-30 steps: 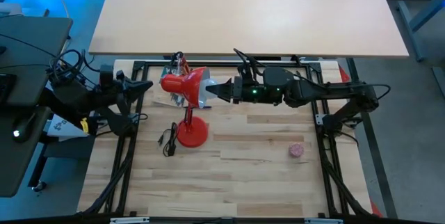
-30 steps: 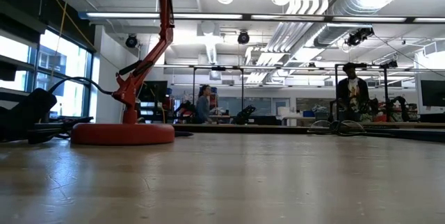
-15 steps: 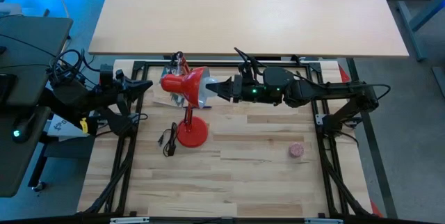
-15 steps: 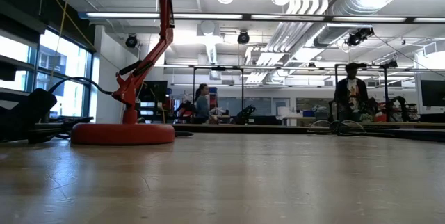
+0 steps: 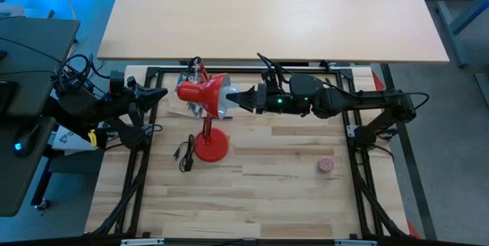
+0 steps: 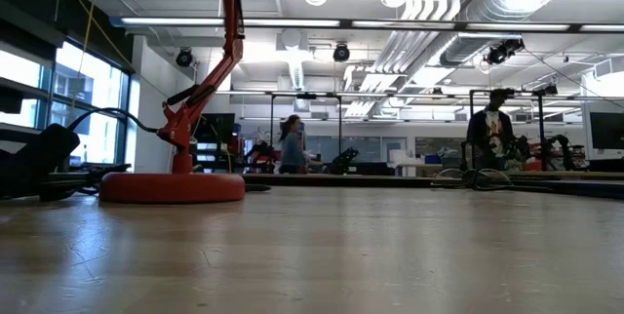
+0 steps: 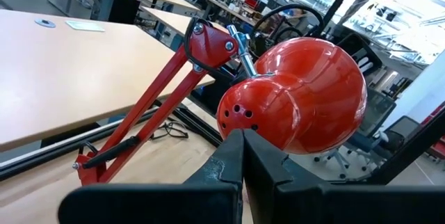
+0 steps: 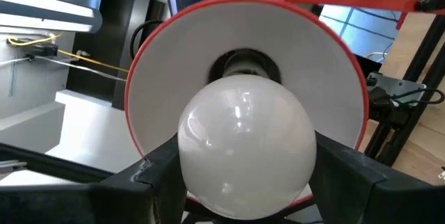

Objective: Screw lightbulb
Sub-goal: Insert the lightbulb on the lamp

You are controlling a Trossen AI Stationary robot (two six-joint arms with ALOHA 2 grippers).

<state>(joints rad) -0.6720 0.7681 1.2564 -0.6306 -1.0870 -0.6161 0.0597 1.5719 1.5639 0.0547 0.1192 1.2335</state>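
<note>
The red lamp stands on its round base, its shade held level with the mouth toward the table's right. In that mouth sits the white lightbulb, its neck at the socket. My right gripper reaches level from the right and grips the lightbulb. My left gripper is shut, level, close behind the shade's red back. Neither gripper shows in the low view, only the lamp's base and arm. My right gripper pinches the bulb's round glass at its widest part between its two fingers, one on each side. The fingers come level from the table's right. The bulb is clear of the table, its neck pointing into the shade. My left gripper: I cannot tell whether its shut tips touch the shade's back.
A small pink ball lies on the wooden table at the right. The lamp's black cord and plug lie left of the base. Crumpled clear wrapping lies under the shade. People move in the room beyond the table.
</note>
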